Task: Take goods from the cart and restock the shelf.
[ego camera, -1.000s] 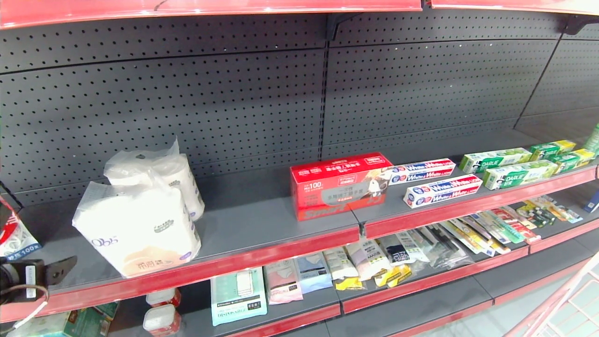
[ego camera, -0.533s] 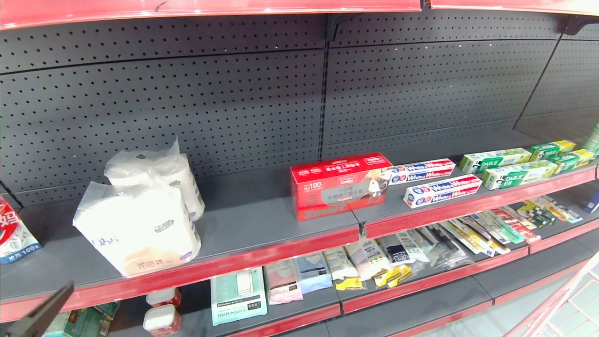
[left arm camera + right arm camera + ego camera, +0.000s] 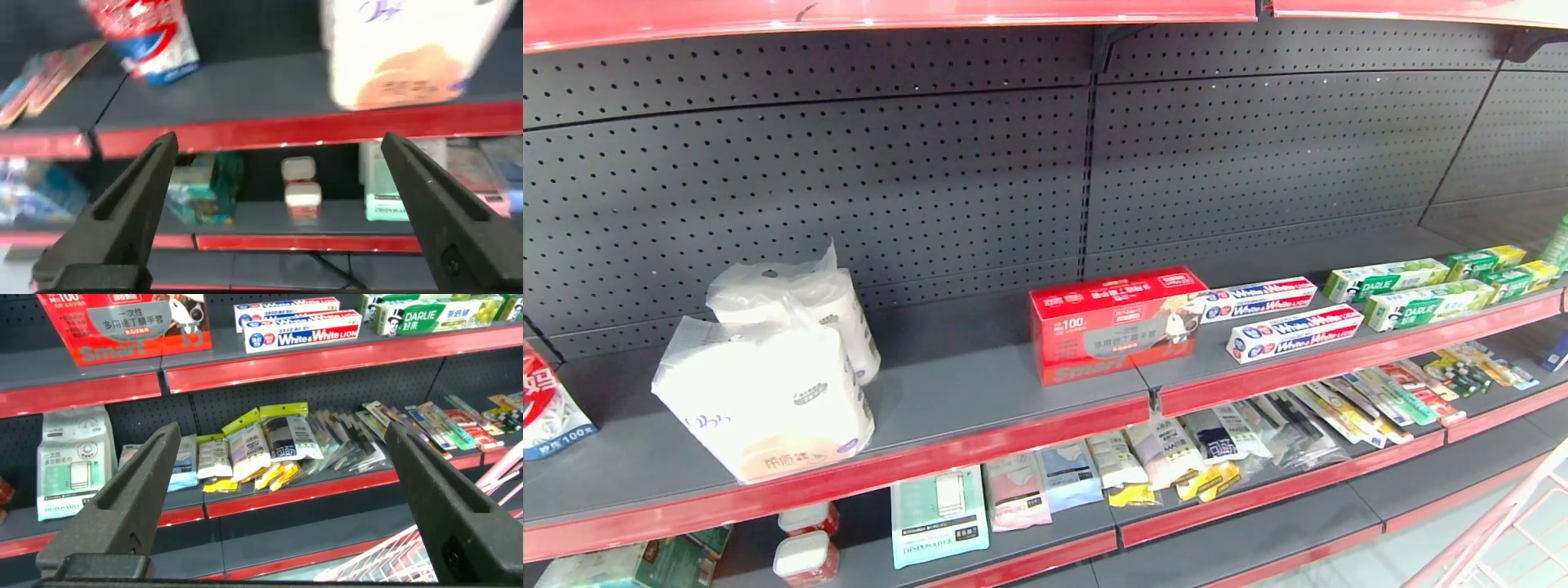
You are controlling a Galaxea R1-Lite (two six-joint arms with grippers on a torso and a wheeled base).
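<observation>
On the middle shelf (image 3: 980,441) stand a white tissue pack (image 3: 768,400), a wrapped roll pack (image 3: 805,298) behind it, a red box (image 3: 1115,322) and toothpaste boxes (image 3: 1294,332). A red-and-white bag (image 3: 547,400) sits at the shelf's far left. My left gripper (image 3: 278,140) is open and holds nothing, in front of the shelf edge below that bag (image 3: 151,37) and the tissue pack (image 3: 409,57). My right gripper (image 3: 282,429) is open with nothing in it, facing the lower shelf under the red box (image 3: 131,327).
Green toothpaste boxes (image 3: 1421,302) line the shelf at the right. Sachets and toothbrush packs (image 3: 1225,441) fill the lower shelf. A pink wire cart (image 3: 1503,531) shows at the lower right corner. The shelf between tissue pack and red box is bare.
My left gripper, seen at the lower left of the head view beside the red-and-white bag a second ago, has moved level out of that view. The goods stay put.
</observation>
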